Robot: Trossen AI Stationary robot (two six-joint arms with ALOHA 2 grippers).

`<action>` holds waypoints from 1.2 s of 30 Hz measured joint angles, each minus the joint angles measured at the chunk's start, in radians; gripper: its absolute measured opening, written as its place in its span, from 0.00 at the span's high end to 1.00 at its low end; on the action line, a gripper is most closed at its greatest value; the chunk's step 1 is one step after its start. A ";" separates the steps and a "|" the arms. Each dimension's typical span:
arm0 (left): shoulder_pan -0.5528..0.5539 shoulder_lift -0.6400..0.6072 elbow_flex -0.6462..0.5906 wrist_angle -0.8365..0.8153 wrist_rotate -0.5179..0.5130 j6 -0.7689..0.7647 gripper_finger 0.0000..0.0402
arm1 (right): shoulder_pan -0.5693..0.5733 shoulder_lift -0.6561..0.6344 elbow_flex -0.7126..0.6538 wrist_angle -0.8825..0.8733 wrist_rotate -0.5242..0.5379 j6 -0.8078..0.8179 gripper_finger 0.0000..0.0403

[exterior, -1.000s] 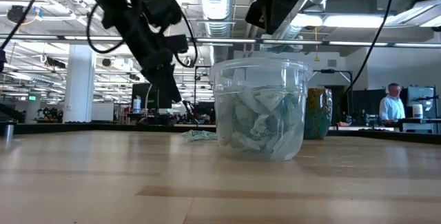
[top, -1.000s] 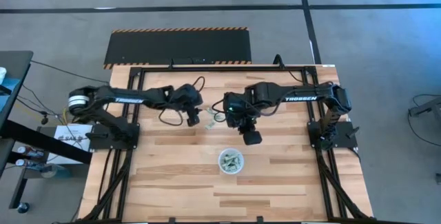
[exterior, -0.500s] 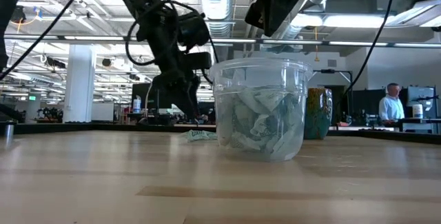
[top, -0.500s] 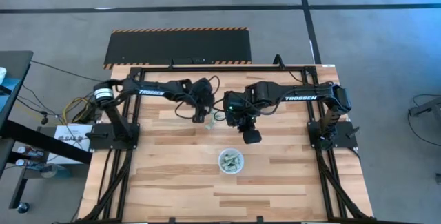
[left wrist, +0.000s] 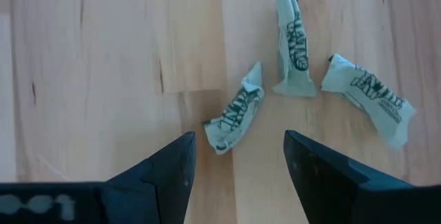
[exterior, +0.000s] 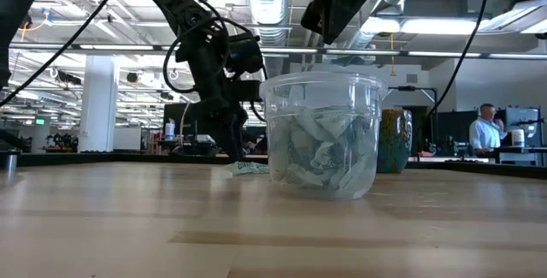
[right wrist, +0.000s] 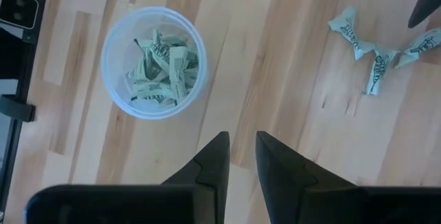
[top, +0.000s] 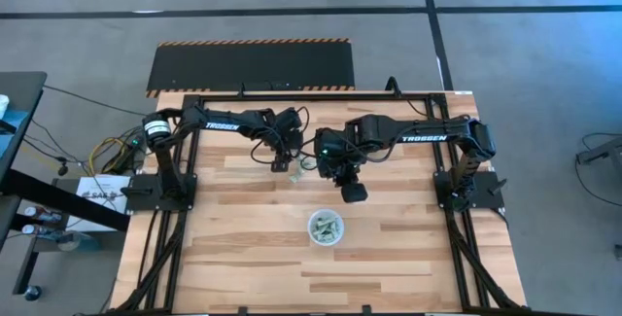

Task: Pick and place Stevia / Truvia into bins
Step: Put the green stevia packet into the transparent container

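Note:
Three crumpled pale green and white Stevia sachets (left wrist: 234,110) (left wrist: 293,45) (left wrist: 368,98) lie flat on the wooden table, left of centre. My left gripper (left wrist: 238,162) (top: 280,163) hangs open just above them, pointing steeply down, its fingers either side of the nearest sachet without touching it. The bin, a clear round cup (top: 326,228) (exterior: 323,133), stands on the table's middle holding several sachets (right wrist: 160,65). My right gripper (right wrist: 240,141) (top: 353,193) waits high above the table between the cup and the loose sachets. A narrow gap shows between its fingers, with nothing in it.
A brown mug (exterior: 395,141) stands behind the cup in the low view. Bare wood (top: 243,258) spreads around the cup toward the near edge. The black frame rails (top: 165,228) run along both sides. A person (exterior: 489,128) stands in the room beyond.
My left gripper has swung toward the table's right and come down over the loose sachets, rolling its wrist on the way. The sachets and the cup have stayed where they were.

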 joint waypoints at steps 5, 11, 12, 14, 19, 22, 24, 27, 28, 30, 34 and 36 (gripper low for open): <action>0.000 0.017 0.001 0.015 0.002 -0.001 0.48 | -0.006 0.000 0.000 0.006 0.000 -0.009 0.84; -0.002 0.064 0.003 0.008 0.017 -0.049 0.56 | -0.013 0.000 0.000 0.013 0.002 -0.009 0.84; -0.002 0.064 0.003 0.008 0.014 -0.055 0.58 | -0.013 0.000 0.000 0.014 0.002 -0.009 0.84; -0.003 0.064 0.003 0.016 0.004 -0.064 0.62 | -0.013 0.000 0.000 0.015 0.003 -0.009 0.84; -0.003 0.062 0.001 0.038 -0.008 -0.093 0.74 | -0.013 0.000 0.000 0.016 0.003 -0.009 0.84; -0.003 0.062 0.000 0.045 -0.008 -0.108 0.80 | -0.013 0.000 0.000 0.018 0.003 -0.009 0.84; -0.003 0.062 0.000 0.048 -0.007 -0.108 0.82 | -0.013 0.000 0.000 0.018 0.003 -0.009 0.84; -0.004 0.062 0.000 0.057 -0.005 -0.103 0.82 | -0.013 0.000 0.000 0.022 0.003 -0.013 0.84; -0.005 0.062 -0.001 0.062 -0.001 -0.102 0.82 | -0.013 0.000 0.000 0.023 0.003 -0.015 0.84; -0.006 0.063 -0.001 0.073 0.008 -0.099 0.81 | -0.013 0.000 0.000 0.024 0.003 -0.015 0.84; -0.006 0.063 -0.001 0.090 0.010 -0.096 0.85 | -0.013 0.000 0.000 0.025 0.003 -0.016 0.84; -0.006 0.063 -0.001 0.088 0.009 -0.095 0.91 | -0.013 0.000 0.000 0.025 0.003 -0.016 0.84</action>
